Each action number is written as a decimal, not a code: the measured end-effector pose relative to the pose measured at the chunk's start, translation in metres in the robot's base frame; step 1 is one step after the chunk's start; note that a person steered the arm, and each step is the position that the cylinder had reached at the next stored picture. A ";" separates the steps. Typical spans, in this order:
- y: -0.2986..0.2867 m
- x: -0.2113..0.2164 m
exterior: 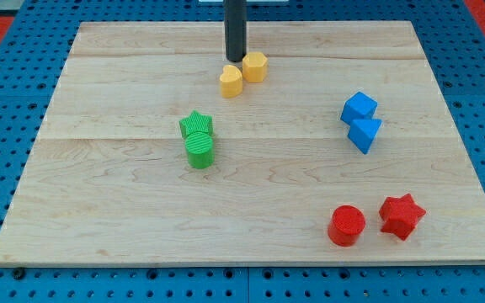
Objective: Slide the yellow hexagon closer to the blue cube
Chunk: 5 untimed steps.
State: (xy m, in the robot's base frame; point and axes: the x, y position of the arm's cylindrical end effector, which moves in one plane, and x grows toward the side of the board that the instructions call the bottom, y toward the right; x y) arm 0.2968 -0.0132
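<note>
Yellow hexagon (255, 66) at the counter's (125, 210) far middle, touching the yellow heart (231, 82) on its left, rod tip (235, 60) just behind both, no claw on this arm, blue cube (359, 107) well apart at right.

A pale wooden board (125, 210) made of joined planks fills most of the frame, lying on a blue pegboard surface (7, 93) dotted with holes that shows along the left, right and bottom edges. In the upper middle sits a yellow heart-shaped block (231, 82). Left of centre, a green star-shaped block (196, 124) touches a green ribbed cylinder (199, 149) just below it. At the right, a blue triangular block (365, 134) stands in the middle band of the board. In the lower right, a red cylinder (346, 225) stands just beside a red star-shaped block (402, 215), the star to its right.
</note>
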 end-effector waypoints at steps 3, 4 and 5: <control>0.142 0.043; 0.126 0.023; 0.086 -0.022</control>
